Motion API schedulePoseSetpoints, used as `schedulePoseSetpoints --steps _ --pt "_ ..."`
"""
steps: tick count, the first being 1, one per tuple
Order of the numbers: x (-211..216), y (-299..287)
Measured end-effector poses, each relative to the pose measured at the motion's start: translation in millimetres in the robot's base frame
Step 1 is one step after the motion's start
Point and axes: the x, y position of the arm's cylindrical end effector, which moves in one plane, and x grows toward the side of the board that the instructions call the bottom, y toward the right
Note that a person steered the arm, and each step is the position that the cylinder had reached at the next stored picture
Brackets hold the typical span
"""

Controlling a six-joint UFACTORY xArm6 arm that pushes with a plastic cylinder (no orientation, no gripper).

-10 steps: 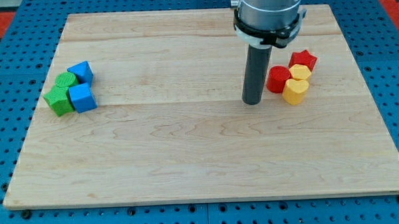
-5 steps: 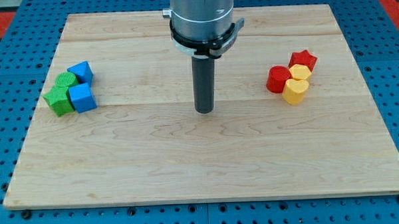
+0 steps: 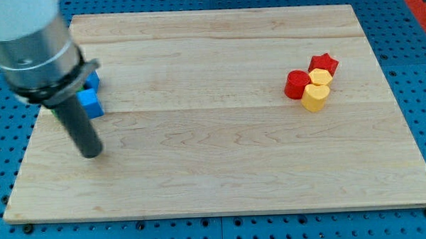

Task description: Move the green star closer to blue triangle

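The wooden board [image 3: 222,169] is lying wide around my tip [image 3: 91,155], which is resting on it as a bare rod, holding nothing. The arm's body is covering the green star, so I cannot place it. Just above the tip, one blue block [image 3: 92,104] is peeking out, and another blue block [image 3: 93,79] is showing above that; I cannot tell which is the triangle. Far to the tip's right, the red star [image 3: 325,62] and its red and yellow neighbours are sitting out of the way. Judging the push: I should be circling to the star's far side, nudging slowly, and keeping the blues undisturbed.
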Motion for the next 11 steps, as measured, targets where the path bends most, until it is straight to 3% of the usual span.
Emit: schedulePoseSetpoints --steps 1,2,3,6,7,9,11 --pt "-22 -89" --pt "-55 -91" --pt "-73 -71" --pt "-73 10" --pt "-56 -1" --pt "-60 15" --pt "-52 65"
